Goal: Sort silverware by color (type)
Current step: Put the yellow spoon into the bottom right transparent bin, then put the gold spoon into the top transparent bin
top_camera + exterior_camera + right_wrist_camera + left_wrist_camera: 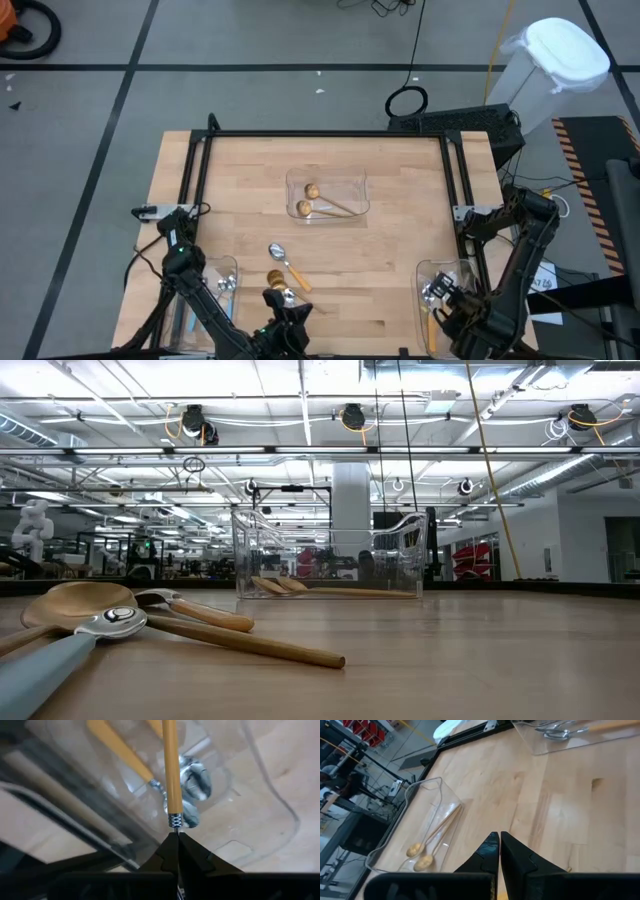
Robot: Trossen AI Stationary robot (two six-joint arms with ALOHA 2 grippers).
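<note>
My right gripper [445, 300] points down over the clear tray at the table's right [455, 272], shut on an orange-handled spoon [170, 770]. Other orange-handled spoons [117, 750] lie in that tray. My left gripper [499, 840] hovers shut above the near middle of the table, with nothing seen between its fingers. Below it four spoons lie on the wood: an orange-handled one [288, 264], two gold ones [80, 605] and a blue-handled one [55, 665]. Two gold spoons [308, 200] lie in the middle tray [355, 182]. My right gripper pinches the spoon's thin metal neck [175, 831], just past the handle's ribbed collar, between its two fingertips. The fingers come from above, pointing down, and hide the bowl. The orange handle reaches on past the fingertips into the tray; whether its free end touches the tray I cannot tell.
A third clear tray [212, 272] with silver-bowled spoons stands at the near left, beside the left arm. A black frame [320, 135] runs around the far part of the table. Bare wood lies between the middle tray and the right one.
</note>
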